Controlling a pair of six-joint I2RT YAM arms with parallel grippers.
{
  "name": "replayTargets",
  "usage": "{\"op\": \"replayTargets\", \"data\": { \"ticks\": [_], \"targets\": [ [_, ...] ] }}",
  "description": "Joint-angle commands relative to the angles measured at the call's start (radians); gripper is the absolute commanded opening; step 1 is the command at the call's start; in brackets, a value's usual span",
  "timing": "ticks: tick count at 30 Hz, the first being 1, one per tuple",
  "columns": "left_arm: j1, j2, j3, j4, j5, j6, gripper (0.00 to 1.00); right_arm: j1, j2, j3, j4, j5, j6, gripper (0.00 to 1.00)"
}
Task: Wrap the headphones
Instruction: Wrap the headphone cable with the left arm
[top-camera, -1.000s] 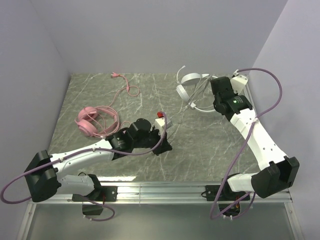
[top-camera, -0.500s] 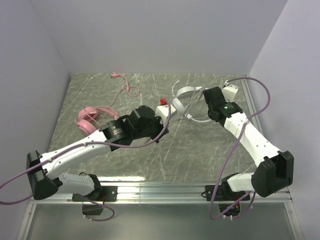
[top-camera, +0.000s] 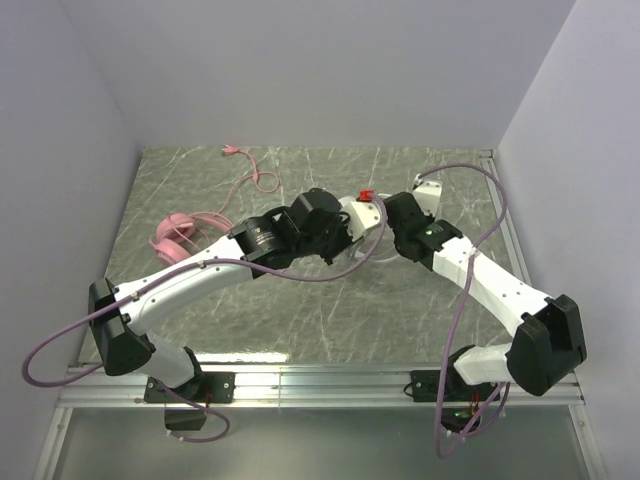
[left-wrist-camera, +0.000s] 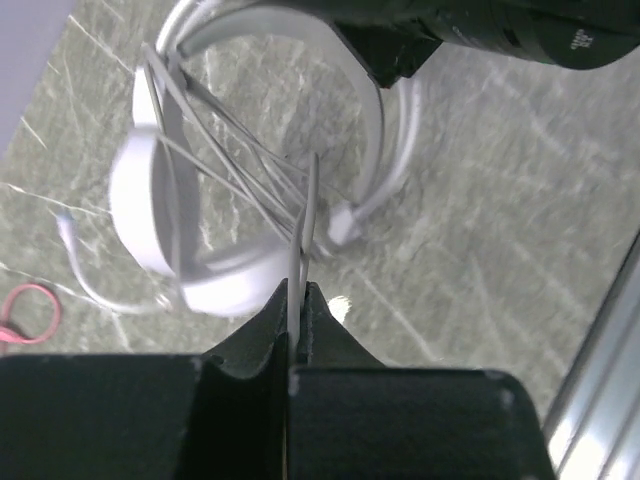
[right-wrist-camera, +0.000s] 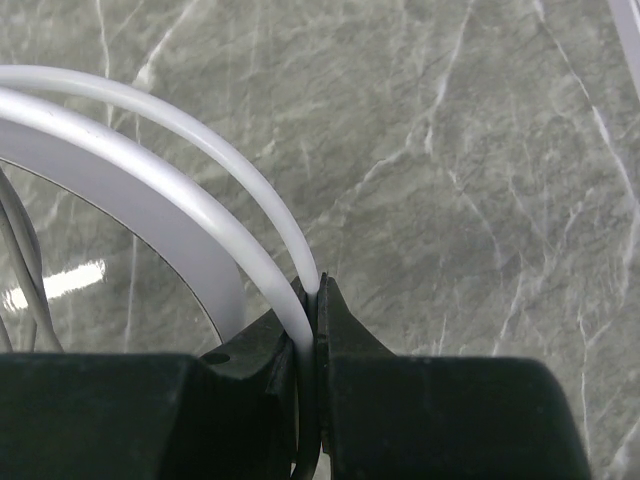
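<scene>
Stretched in from both lower corners, converging near centre — pinched closed at left gripper (left-wrist-camera: 298, 292) and right gripper (right-wrist-camera: 313, 290).

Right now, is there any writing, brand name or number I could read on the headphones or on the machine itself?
Nothing can be read in these pictures.
Black arm casing, top right of the left wrist view: a short line of white print, too blurred to read.
White headphones: no lettering or logo shows.
Pink headphones: too small in the overhead view to tell whether they carry any mark.
</scene>
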Motion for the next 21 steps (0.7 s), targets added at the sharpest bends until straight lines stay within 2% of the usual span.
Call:
{"op": "replayTargets", "data": {
  "ticks": [1, 10, 12, 16, 21],
  "targets": [
    [-0.006, -0.009, 0.040, 0.033, 0.008, 0.139, 0.01, 0.028, -0.027, -0.010, 0.121, 0.016, -0.023, 0.00],
    [-0.003, -0.036, -0.069, 0.167, -0.053, 0.435, 0.01, 0.082, -0.065, -0.084, 0.198, -0.091, -0.100, 0.00],
    [0.005, -0.035, -0.087, 0.182, -0.026, 0.495, 0.00, 0.106, -0.064, -0.081, 0.188, -0.091, -0.111, 0.00],
    [0.057, -0.007, -0.066, 0.158, 0.070, 0.530, 0.00, 0.145, -0.088, -0.099, 0.177, -0.087, -0.115, 0.00],
    [0.097, -0.007, -0.119, 0.196, 0.132, 0.587, 0.01, 0.174, -0.151, -0.143, 0.194, -0.111, -0.123, 0.00]
  ]
}}
